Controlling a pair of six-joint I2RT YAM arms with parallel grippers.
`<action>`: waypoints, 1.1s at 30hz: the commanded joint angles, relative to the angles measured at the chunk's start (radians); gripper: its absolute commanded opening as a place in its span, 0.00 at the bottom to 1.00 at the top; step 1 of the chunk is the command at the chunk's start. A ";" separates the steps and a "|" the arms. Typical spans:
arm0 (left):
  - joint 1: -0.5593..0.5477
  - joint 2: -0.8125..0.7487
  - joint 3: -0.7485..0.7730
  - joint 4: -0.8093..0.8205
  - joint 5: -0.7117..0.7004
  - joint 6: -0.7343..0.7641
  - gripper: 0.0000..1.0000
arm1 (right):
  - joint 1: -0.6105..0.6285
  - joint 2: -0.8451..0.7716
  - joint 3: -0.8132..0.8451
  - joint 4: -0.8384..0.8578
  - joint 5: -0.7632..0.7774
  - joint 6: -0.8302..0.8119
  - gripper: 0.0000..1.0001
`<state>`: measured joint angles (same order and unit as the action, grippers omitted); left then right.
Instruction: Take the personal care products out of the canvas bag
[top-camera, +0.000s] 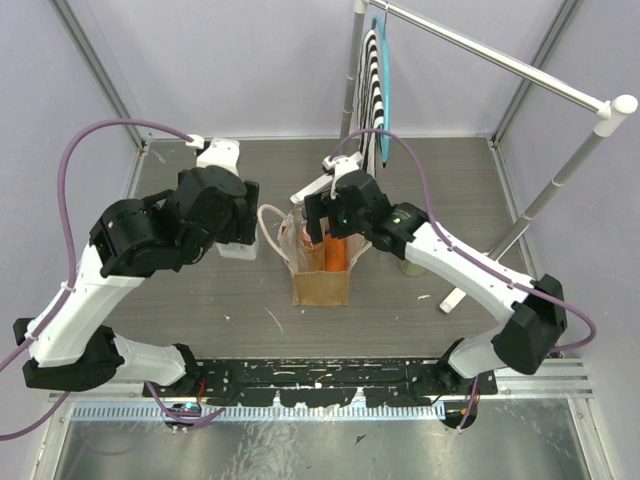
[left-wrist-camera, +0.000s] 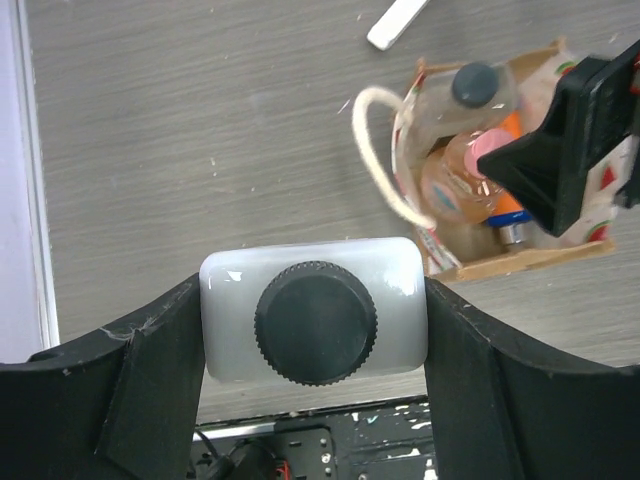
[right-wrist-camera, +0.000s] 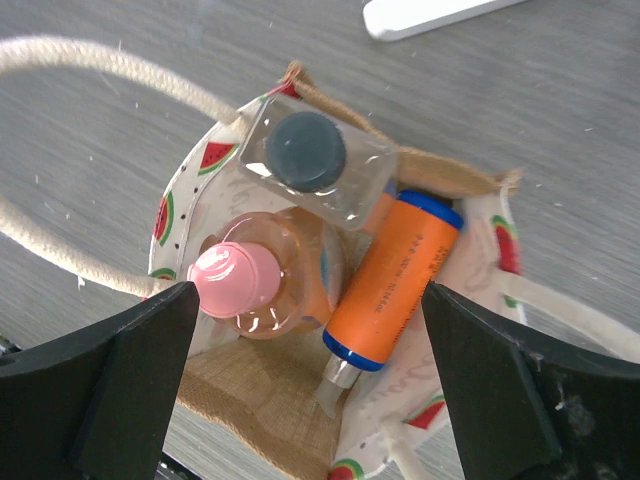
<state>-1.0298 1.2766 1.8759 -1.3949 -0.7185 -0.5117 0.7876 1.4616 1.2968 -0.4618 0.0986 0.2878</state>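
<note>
Canvas bag (top-camera: 321, 285) stands upright on the surface (top-camera: 200, 300), soft-walled and, in our judgement, liable to lift with its contents. The left claw (left-wrist-camera: 315, 330) is clamped on the squat white bottle (left-wrist-camera: 385, 275), left of the bag. The right claw (right-wrist-camera: 310, 340) hangs spread over three bottles inside. We judge them light, rigid and glossy-slick. The leaning orange bottle (right-wrist-camera: 395, 280) offers the clearest hold, across its barrel.

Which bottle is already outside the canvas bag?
The squat white bottle with black cap, held in the left end effector; the dark-capped bottle, pink-capped bottle and orange bottle sit inside the canvas bag.
</note>
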 joint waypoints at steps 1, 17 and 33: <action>0.007 -0.133 -0.166 0.156 -0.092 -0.062 0.49 | 0.044 0.029 0.056 0.058 -0.006 -0.022 1.00; 0.015 -0.205 -0.673 0.417 0.002 -0.201 0.57 | 0.097 0.056 0.057 0.046 0.074 -0.039 1.00; 0.015 -0.198 -0.862 0.536 0.010 -0.249 0.86 | 0.098 0.210 0.108 -0.015 0.141 -0.026 0.82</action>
<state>-1.0164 1.0958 1.0088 -0.9501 -0.6624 -0.7399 0.8818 1.6585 1.3418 -0.4660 0.2249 0.2604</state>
